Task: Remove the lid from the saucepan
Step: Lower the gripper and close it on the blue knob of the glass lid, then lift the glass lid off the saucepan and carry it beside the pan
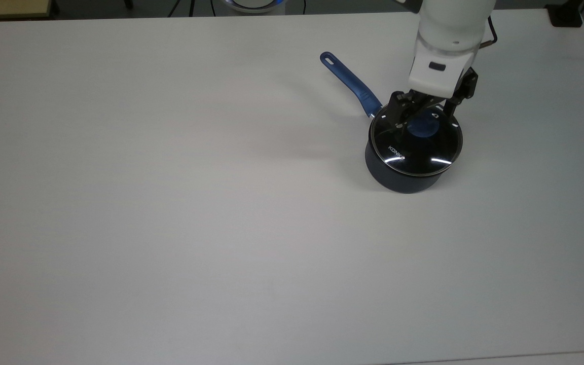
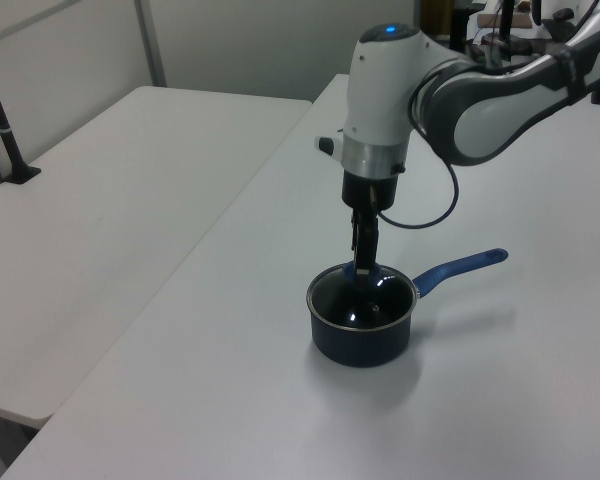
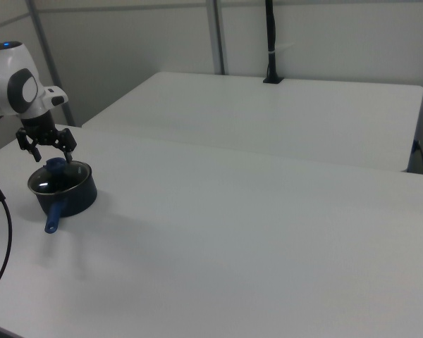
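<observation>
Tool (image 1: pixel 422 114) spread wide, straddling the blue knob (image 1: pixel 423 126) from above; lid (image 1: pixel 415 143) seated on saucepan (image 1: pixel 398 180), on desk (image 1: pixel 170 203).

I see the saucepan (image 1: pixel 407 167) standing upright, a small dark navy pot with straight sides. Its long blue handle (image 1: pixel 351 84) runs toward the top view's upper left and ends in a hole. The lid (image 1: pixel 416 148) sits flat and closed on the rim: clear glass in a thin metal ring, white lettering near its edge, blue knob (image 1: pixel 424 126) at its centre.
</observation>
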{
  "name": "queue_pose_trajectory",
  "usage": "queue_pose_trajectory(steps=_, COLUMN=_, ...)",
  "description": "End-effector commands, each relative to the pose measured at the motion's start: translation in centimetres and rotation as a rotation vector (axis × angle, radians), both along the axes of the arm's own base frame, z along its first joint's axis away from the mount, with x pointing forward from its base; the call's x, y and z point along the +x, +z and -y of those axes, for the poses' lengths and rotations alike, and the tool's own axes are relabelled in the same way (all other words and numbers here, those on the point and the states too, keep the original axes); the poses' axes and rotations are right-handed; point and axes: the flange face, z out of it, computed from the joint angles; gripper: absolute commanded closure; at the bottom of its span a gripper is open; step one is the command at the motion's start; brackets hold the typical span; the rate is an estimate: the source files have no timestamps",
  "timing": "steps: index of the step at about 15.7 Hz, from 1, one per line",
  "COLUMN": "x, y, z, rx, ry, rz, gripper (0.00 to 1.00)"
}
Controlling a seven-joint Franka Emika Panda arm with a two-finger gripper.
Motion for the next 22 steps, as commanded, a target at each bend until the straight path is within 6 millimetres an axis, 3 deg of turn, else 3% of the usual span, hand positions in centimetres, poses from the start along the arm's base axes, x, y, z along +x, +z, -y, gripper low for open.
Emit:
queue_pose_trajectory(steps=1, x=0.4, y=-0.2, z=-0.5, rx=0.006, ry=-0.006, rz=0.009, gripper=0.05)
queue_pose_trajectory(steps=9, x=0.2, y=-0.5, z=-0.6, rx=-0.002, ry=0.002, rz=-0.001, gripper=0.23)
queue_pose_trajectory(steps=12, x=0.1, y=0.1, z=-0.5, rx=-0.003, ry=0.002, rz=0.002, gripper=0.37)
queue_pose_trajectory(steps=18, x=-0.4, y=2.2, z=-0.1, rx=-0.007, ry=-0.007, rz=0.0, gripper=0.45)
queue_pose_trajectory(steps=22, x=-0.4, y=2.4, z=0.1, rx=-0.015, ry=-0.001, rz=0.007, gripper=0.55)
